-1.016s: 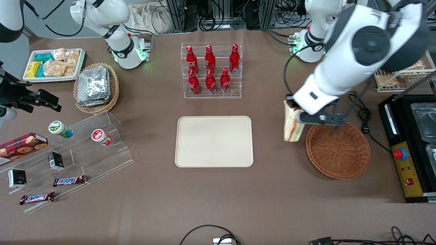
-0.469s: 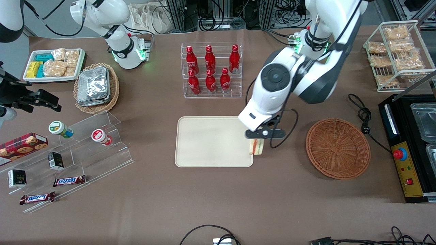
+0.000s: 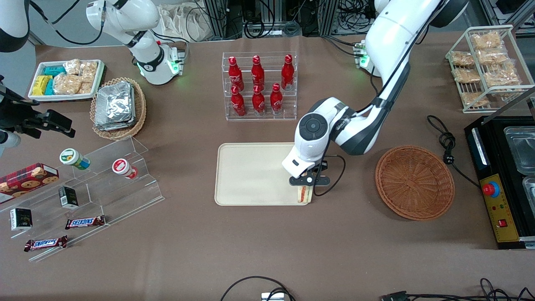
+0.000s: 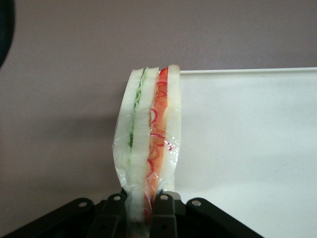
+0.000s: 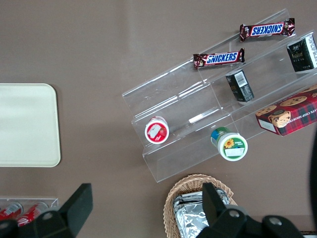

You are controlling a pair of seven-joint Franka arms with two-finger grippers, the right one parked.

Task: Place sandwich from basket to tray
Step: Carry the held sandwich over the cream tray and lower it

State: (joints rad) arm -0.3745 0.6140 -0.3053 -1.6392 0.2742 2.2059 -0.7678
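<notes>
Although most of my attention sits on the tray [image 3: 255, 175], the only writing I can read is SNICKERS on the two chocolate bars [image 3: 85, 222] lying on the clear stepped stand [image 3: 125, 184] toward the parked arm's end of the table. The red bottles [image 3: 258, 85] in their clear rack carry a white label I cannot make out.

I see the gripper [image 3: 308, 181] low over the tray's corner nearest the front camera, on the side facing the basket [image 3: 414, 182]. Its fingers [image 4: 164, 208] are clamped on the sandwich [image 4: 148, 148], which is held on edge in clear wrap, green filling in one seam and red-orange in the other.

From the wrist camera, the sandwich straddles the tray's side rim [image 4: 247, 70]: the red-filled half hangs over the cream surface, the green-filled half over bare brown table [image 4: 59, 99]. In the front view the sandwich [image 3: 304, 194] shows just under the gripper, right at the tray's rounded corner.

Most of the tray's surface lies bare toward the parked arm's end. The basket sits well apart, with open tabletop between it and the tray.
</notes>
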